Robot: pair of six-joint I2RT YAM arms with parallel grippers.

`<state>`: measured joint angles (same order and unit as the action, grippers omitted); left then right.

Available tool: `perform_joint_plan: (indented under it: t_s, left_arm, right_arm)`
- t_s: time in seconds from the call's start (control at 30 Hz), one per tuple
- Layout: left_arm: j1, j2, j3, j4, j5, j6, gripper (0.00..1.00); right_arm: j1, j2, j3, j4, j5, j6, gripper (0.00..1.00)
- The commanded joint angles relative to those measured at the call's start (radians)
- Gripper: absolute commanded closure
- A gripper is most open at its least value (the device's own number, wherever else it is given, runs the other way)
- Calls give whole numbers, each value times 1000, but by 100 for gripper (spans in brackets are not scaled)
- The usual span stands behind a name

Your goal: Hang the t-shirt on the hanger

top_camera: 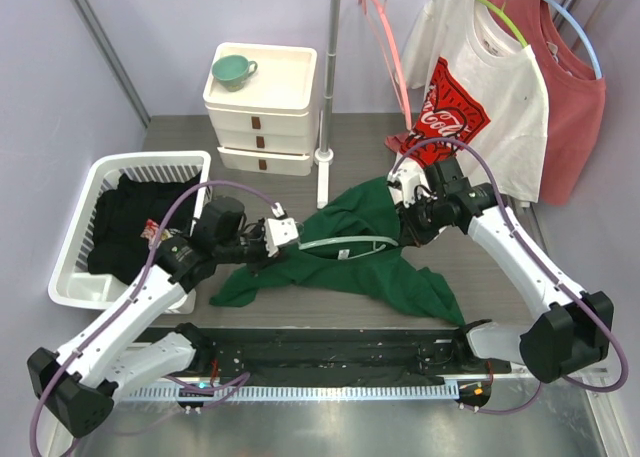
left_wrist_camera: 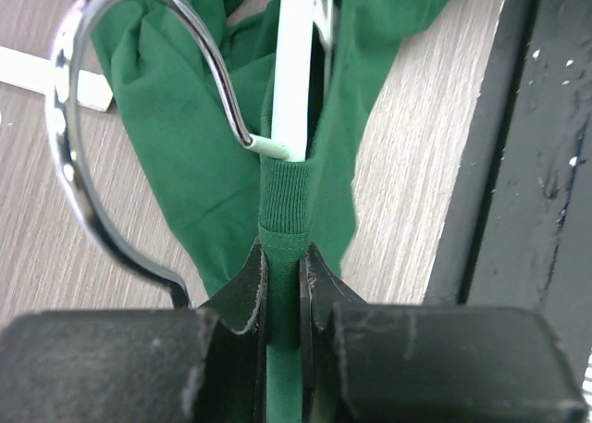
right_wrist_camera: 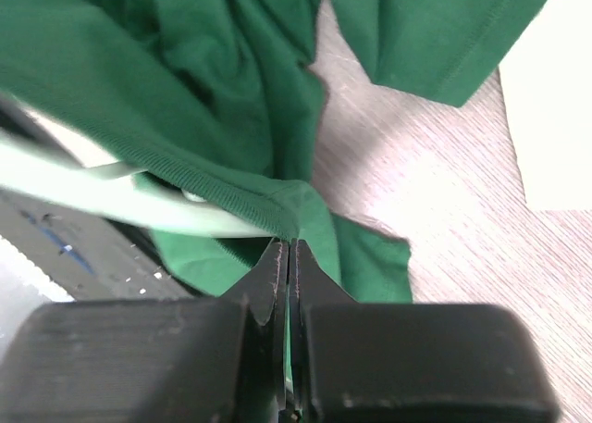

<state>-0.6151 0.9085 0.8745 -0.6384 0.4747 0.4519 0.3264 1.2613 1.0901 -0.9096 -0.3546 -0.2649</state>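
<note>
The dark green t-shirt (top_camera: 350, 267) lay crumpled on the worktop (top_camera: 360, 152) in front of the white drawer unit (top_camera: 262, 107), on the side nearer the arms. The pale mint hanger (top_camera: 345, 245) was partly threaded inside it. The left end effector (left_wrist_camera: 282, 270) was pinched shut on the shirt's ribbed neck edge, just below where the wire hook (left_wrist_camera: 69, 136) met the hanger. Whether it also gripped the hanger itself could not be told. The right end effector (right_wrist_camera: 290, 256) was clamped fully closed on a stitched edge of the fabric, with the hanger's arm passing just beside its tips.

The step in hand looked like drawing the cloth over the hanger's far shoulder. Doing it well would call for the left side to hold the neck steady at the hook. The right would then pull the fabric smoothly outward along the arm, so the hanger's end slid inside the shirt rather than snagging a fold or poking through the neck.
</note>
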Motion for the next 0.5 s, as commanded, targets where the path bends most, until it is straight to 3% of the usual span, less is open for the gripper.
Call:
perform_joint_plan:
  t_s: [0.0, 0.17, 0.47]
  left_arm:
    - [9, 88, 73, -35, -59, 68, 100]
    - [-29, 161, 162, -81, -48, 137, 100]
    - [-136, 279, 291, 34, -62, 71, 100]
  right_arm:
    - [-10, -48, 70, -80, -61, -34, 99]
    - [-9, -56, 149, -109, -67, -57, 99]
    - [46, -42, 284, -178, -142, -66, 99]
